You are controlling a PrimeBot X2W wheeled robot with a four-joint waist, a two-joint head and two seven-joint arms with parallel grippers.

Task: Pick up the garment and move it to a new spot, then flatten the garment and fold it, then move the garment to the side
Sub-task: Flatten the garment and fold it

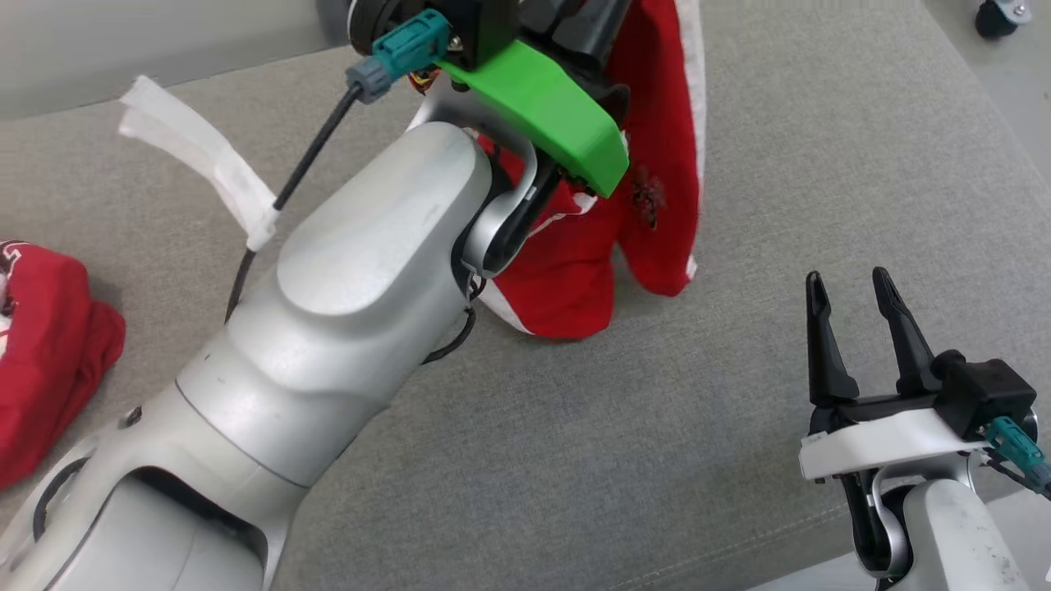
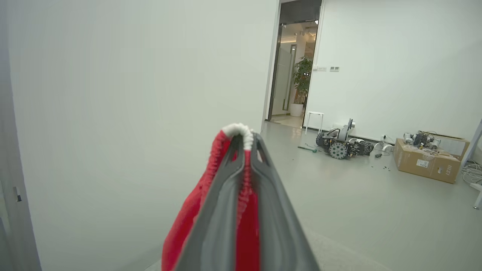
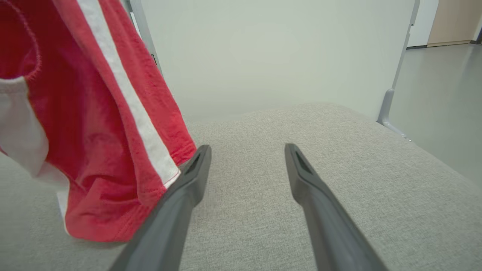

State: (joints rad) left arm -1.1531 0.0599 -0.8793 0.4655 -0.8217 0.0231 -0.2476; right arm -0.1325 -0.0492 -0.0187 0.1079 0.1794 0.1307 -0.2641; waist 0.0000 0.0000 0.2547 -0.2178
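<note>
- At twelve o'clock, the left gripper (image 2: 246,140) pinches the red garment (image 1: 665,123), which hangs down.
- Lift it clear of the grey cushion (image 1: 739,427) first; the right gripper (image 1: 850,283), at four o'clock, is spread and empty.

I count one hanging garment (image 1: 657,123), one heaped garment (image 1: 49,353), so two in red, and one white strip (image 1: 193,152)

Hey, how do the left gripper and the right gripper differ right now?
The left gripper is shut; the right gripper stands open. The left gripper pinches the red garment by its white-trimmed edge, so the garment hangs; the right gripper holds nothing. The left gripper sits high above the grey cushion; the right gripper sits low over it. Both have two long dark fingers.
</note>
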